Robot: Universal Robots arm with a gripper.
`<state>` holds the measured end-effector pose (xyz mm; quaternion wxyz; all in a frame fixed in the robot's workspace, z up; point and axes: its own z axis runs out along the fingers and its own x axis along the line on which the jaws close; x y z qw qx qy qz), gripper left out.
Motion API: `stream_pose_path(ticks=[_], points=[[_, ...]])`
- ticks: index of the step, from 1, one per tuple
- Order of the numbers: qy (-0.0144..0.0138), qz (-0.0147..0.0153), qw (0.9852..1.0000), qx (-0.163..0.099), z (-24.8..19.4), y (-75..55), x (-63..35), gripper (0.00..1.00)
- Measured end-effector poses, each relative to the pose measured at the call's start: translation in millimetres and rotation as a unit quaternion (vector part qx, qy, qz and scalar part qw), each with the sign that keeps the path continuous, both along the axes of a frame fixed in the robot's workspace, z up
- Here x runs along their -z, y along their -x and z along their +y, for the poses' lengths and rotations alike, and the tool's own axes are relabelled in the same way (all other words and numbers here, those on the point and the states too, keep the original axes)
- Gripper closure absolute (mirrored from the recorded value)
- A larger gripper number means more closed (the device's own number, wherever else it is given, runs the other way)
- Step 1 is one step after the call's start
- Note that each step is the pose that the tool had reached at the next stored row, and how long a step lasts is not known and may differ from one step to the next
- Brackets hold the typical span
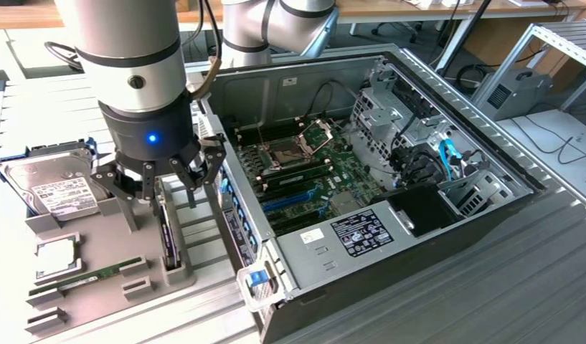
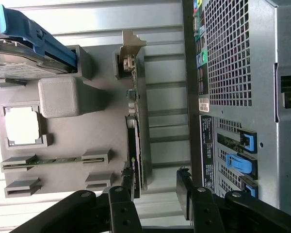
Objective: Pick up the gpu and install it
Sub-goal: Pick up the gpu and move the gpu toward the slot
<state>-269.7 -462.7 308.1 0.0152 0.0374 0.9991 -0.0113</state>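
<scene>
I have the gripper hanging with fingers spread wide over the gpu, which stands on edge in its gray holder beside the open computer case, so neither of the 2 steps, pickup or install, is done yet.

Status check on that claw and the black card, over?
Claw open, low over the gpu. The gpu stands on edge in the gray holder, not gripped. Nothing seen between them.
</scene>
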Motion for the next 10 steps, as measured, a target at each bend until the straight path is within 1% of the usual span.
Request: stream_pose_path(ticks=[10], points=[[0.0001,0.0,1.0,0.0,0.0,0.0,4.6,0.52]])
